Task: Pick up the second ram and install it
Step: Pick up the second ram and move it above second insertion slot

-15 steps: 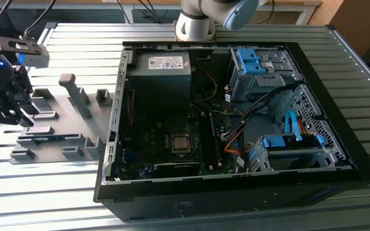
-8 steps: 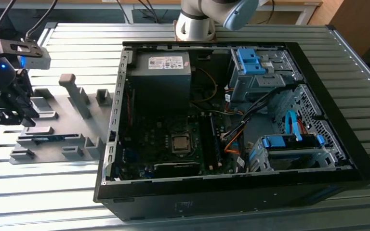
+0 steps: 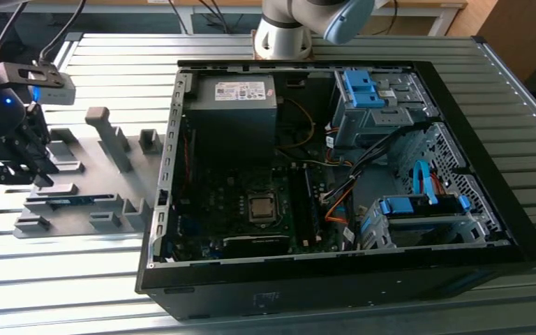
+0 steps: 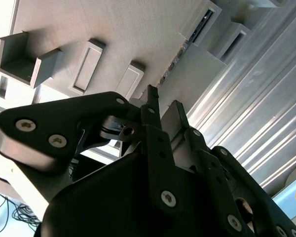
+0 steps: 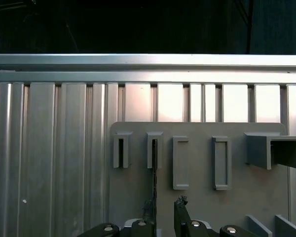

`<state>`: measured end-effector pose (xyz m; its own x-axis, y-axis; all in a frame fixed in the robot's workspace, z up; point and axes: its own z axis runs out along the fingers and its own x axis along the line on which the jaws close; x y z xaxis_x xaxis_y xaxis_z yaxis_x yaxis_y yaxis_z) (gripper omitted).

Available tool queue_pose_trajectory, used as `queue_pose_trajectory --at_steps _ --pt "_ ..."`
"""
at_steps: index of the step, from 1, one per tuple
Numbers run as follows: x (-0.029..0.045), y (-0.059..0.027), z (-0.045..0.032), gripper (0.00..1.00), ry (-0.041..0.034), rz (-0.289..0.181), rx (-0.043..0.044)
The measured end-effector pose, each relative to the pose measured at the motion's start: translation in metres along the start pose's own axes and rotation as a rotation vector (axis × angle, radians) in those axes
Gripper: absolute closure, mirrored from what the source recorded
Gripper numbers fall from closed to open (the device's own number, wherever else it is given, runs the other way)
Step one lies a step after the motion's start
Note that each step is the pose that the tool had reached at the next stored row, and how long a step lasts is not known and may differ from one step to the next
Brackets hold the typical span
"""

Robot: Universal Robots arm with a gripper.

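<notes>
The second ram (image 5: pixel 154 173) stands on its edge in a slot of the grey fixture (image 5: pixel 202 207) and reads as a thin dark line in the first wrist view. In the second wrist view the ram (image 4: pixel 180 52) runs from a slotted block toward my fingertips. From the exterior view it is a blue-green strip (image 3: pixel 66 201) low in the fixture (image 3: pixel 91 181). My gripper (image 5: pixel 165 206) (image 4: pixel 163 98) (image 3: pixel 21 167) hovers over the fixture's end, mostly shut. One finger (image 5: pixel 149 217) sits close beside the ram's edge and the other finger (image 5: pixel 180 205) stands apart from it.
An open black computer case (image 3: pixel 343 279) lies at the exterior view's right of the fixture, its motherboard (image 3: pixel 259 209) and cables exposed. The slot (image 5: pixel 119 150) beside the ram's slot holds nothing. All of this rests on a ribbed aluminium table (image 3: pixel 54 293).
</notes>
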<state>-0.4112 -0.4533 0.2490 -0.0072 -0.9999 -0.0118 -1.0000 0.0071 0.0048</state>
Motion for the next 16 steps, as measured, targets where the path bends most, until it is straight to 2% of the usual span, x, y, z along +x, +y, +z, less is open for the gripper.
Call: queue_pose_trajectory --at_steps 7,9,10,16 --pt "0.0006 0.0 0.0022 0.7 0.0002 -0.002 0.0006" --pt "0.0006 0.0 0.0035 0.69 0.0005 -0.002 0.0004" --pt "0.0006 0.0 0.0046 0.63 0.0005 -0.002 0.0004" --pt "0.001 0.0 0.01 0.63 0.0008 -0.002 0.0004"
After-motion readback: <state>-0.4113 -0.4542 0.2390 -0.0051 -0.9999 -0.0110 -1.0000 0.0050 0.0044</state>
